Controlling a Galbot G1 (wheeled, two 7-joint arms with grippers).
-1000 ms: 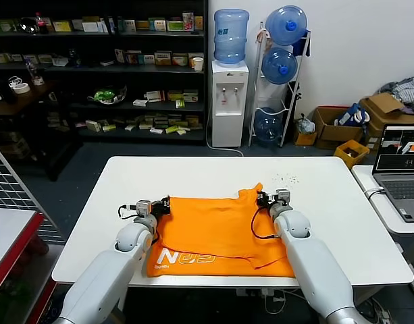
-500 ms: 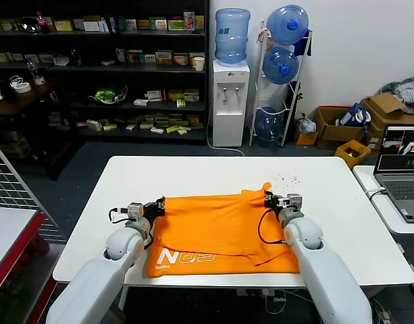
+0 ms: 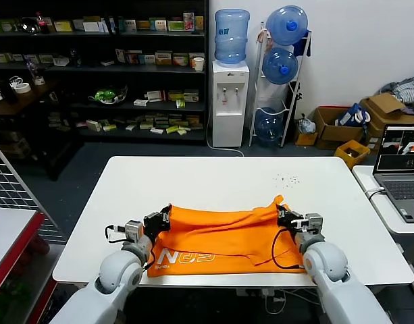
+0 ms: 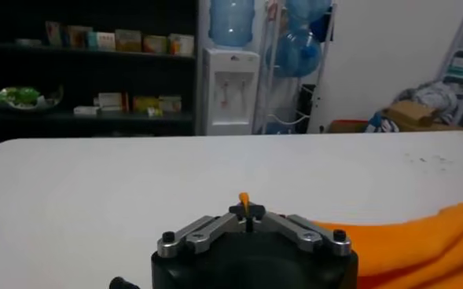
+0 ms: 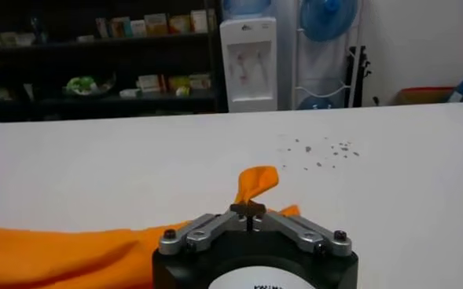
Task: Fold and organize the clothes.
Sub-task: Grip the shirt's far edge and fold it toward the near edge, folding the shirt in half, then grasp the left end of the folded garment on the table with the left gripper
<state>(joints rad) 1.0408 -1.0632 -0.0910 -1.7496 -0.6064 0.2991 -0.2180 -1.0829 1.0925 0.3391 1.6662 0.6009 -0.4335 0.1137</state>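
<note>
On the white counter (image 3: pixel 213 179), near its front edge, lies the bright orange T-shirt (image 3: pixel 223 239), folded over on itself into a wide band, with white lettering showing along its lower left. Its upper layer is rumpled into long soft creases. The left gripper (image 3: pixel 159 221) has its fingers closed tight on the shirt's left corner, a small orange tip poking out between them. The right gripper (image 3: pixel 285 217) pinches the right corner the same way, a twisted point of cloth standing up above it.
</note>
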